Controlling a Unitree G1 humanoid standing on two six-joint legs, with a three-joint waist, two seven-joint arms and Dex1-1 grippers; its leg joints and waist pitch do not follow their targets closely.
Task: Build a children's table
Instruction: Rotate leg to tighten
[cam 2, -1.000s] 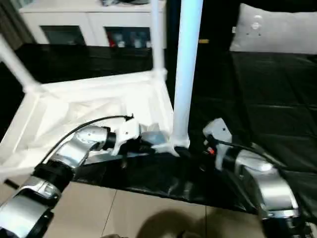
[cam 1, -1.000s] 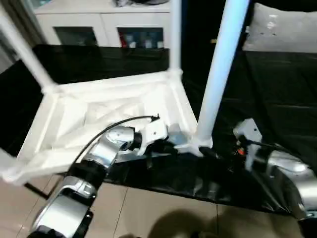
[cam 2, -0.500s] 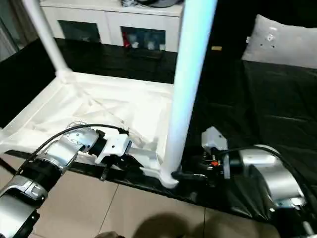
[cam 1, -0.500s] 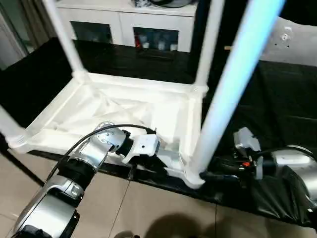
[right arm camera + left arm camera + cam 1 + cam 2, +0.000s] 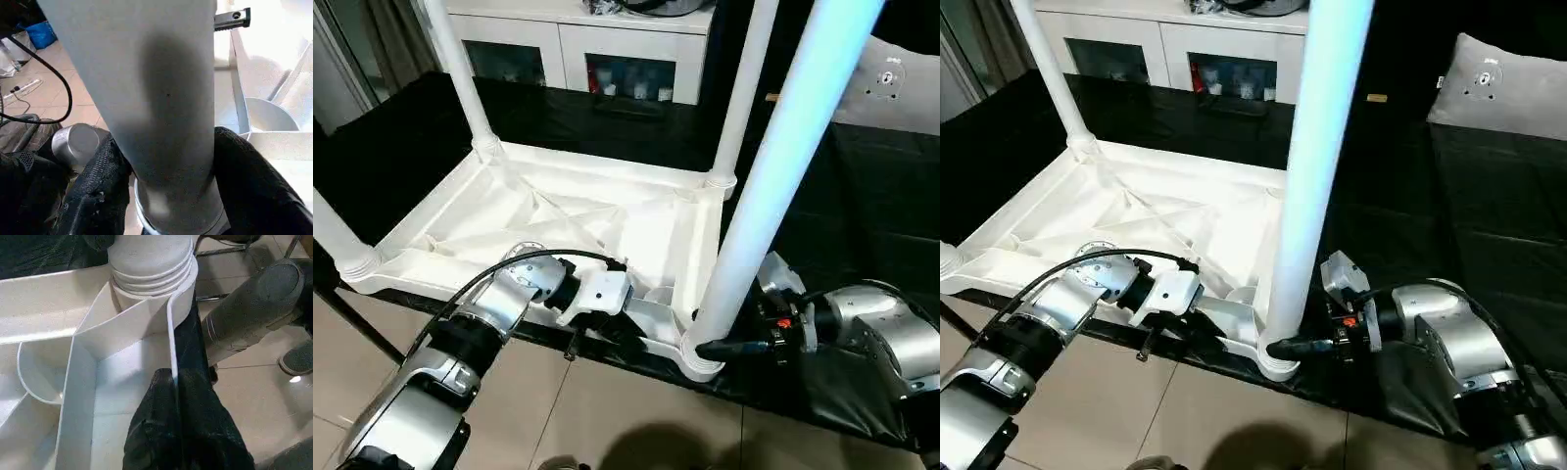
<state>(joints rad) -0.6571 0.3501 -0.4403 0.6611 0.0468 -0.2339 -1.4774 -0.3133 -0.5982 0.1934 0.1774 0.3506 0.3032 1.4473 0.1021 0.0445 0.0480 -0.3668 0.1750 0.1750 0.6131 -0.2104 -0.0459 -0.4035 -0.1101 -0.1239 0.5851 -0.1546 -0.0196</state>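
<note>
Vs a second ago: right end effector (image 5: 166,196) has closed onto the near-corner leg (image 5: 773,186) at its socket. Left end effector (image 5: 178,396) still pinches the children's table (image 5: 558,211) rim, upside down on black sheet (image 5: 862,196).

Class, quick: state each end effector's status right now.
Left end effector: shut on the tabletop's rim.
Right end effector: fingers around the near leg.
</note>
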